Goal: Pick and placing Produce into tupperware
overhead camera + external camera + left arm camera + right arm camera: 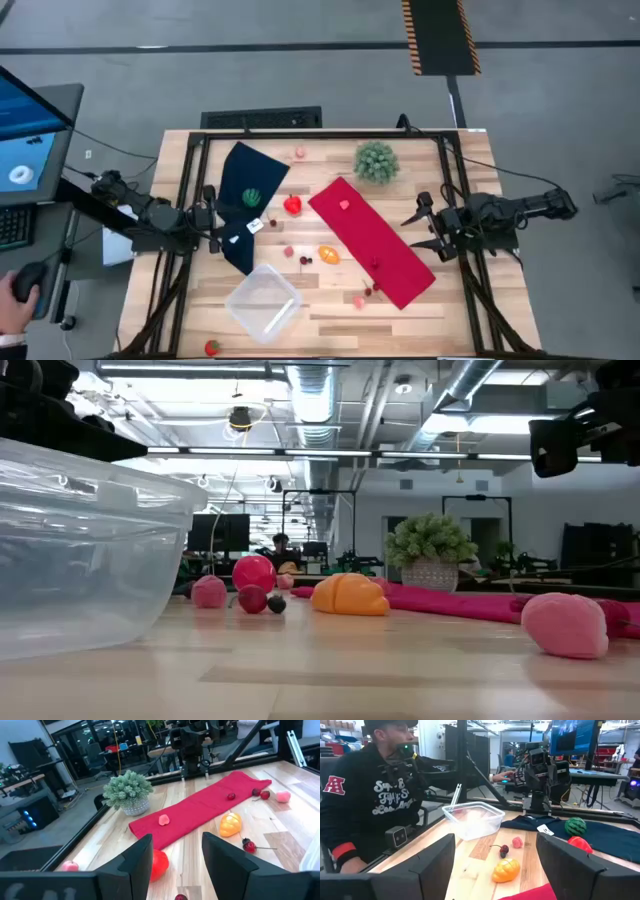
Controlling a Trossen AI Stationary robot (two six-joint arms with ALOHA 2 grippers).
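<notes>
Evidently nothing is being carried yet: the left hand [216, 228] is being held above the worktop [330, 310] over the dark blue cloth [243, 180], its fingers spread apart and empty, and the right hand [425, 226] is being held at the opposite edge, likewise spread apart and empty. The tupperware [263, 302] is lying just ahead of the left hand, toward the worktop's near edge, with nothing in it as far as can be seen. Produce is being left scattered between the two hands: a red piece [292, 205] just beside the blue cloth, an orange piece [328, 254] beside the red cloth [372, 240], dark cherries [248, 845], and a pink piece [358, 299] near the box.

For a clean first pick, the red piece nearest the left hand is probably best taken from straight above, fingers kept wide until level with it. The spiky green plant [375, 161] is standing well clear beyond the red cloth. Cloth folds may be snagged by low fingers. A person [375, 795] is sitting beyond the worktop.
</notes>
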